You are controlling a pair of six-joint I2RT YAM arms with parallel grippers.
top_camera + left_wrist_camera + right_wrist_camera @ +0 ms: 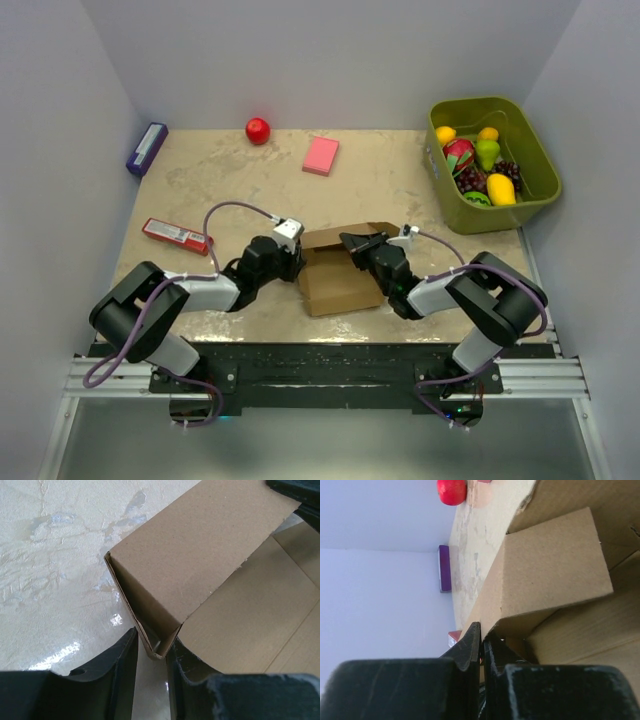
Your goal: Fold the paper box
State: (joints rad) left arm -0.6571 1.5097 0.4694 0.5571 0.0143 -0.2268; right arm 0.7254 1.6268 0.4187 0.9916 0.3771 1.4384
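The paper box (335,285) is plain brown cardboard, half formed, with flaps open, at the table's near middle between both arms. My left gripper (297,262) is at its left side. In the left wrist view the left gripper (152,640) has its fingers closed around a folded wall corner of the box (200,555). My right gripper (350,243) is at the box's far right edge. In the right wrist view the right gripper (481,632) has its jaws nearly together, pinching a thin wall of the box (545,570).
A green bin (500,218) of toy fruit stands at the back right. A pink flat block (321,155) and a red ball (258,130) lie at the back. A purple box (146,148) and a red packet (175,234) lie at the left.
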